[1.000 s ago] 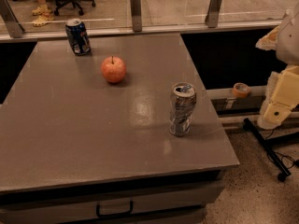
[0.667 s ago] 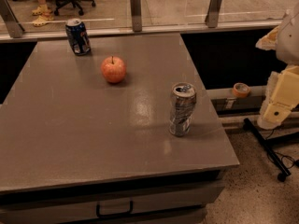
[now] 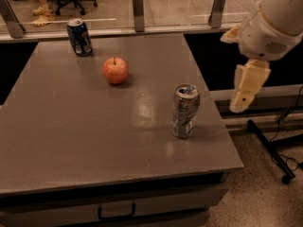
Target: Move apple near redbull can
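The red-orange apple (image 3: 115,70) sits on the grey table (image 3: 71,126), toward the back and middle. The redbull can (image 3: 185,110), slim, silver and dented, stands upright near the table's right edge, in front and to the right of the apple. My gripper (image 3: 247,88) hangs in the air off the table's right side. It is to the right of the redbull can and a little higher, and it touches nothing.
A shorter dark blue can (image 3: 79,37) stands at the back left of the table. A rail with metal posts (image 3: 138,4) runs behind the table. A drawer handle (image 3: 116,212) is below the front edge. A black stand leg (image 3: 270,148) lies on the floor at the right.
My arm and gripper have moved left, closer to the table's right edge. The apple and both cans have not moved.
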You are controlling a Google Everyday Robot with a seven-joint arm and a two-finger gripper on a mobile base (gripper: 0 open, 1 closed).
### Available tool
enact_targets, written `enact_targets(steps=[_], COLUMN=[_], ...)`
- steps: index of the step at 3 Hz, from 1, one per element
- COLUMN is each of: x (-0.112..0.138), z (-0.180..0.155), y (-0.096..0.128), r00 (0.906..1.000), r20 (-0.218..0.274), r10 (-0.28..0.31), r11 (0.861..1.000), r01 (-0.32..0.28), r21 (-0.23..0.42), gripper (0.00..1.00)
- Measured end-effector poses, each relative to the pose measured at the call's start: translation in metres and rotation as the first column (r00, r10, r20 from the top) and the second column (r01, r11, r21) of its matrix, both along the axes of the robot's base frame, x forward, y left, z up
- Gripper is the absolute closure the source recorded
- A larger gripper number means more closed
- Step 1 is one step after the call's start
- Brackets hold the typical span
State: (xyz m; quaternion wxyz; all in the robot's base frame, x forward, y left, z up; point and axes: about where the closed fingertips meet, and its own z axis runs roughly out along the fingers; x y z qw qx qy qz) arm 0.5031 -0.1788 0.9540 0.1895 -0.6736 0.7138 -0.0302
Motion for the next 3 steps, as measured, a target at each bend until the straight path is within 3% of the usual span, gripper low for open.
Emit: enact_targets(steps=[1, 2, 3], x=[0.052, 0.099, 0.128], z=[-0.019, -0.035, -0.054], y=[0.034, 0.070, 0.114], r00=[0.9863, 0.9531, 0.9148], r20=[-0.013, -0.021, -0.037], r10=[0.164, 0.302, 0.402], r11=[0.985, 0.948, 0.900], r01=[-0.163, -0.298, -0.388], r21=[0.063, 0.116, 0.196], gripper=[0.00, 0.00, 0.00])
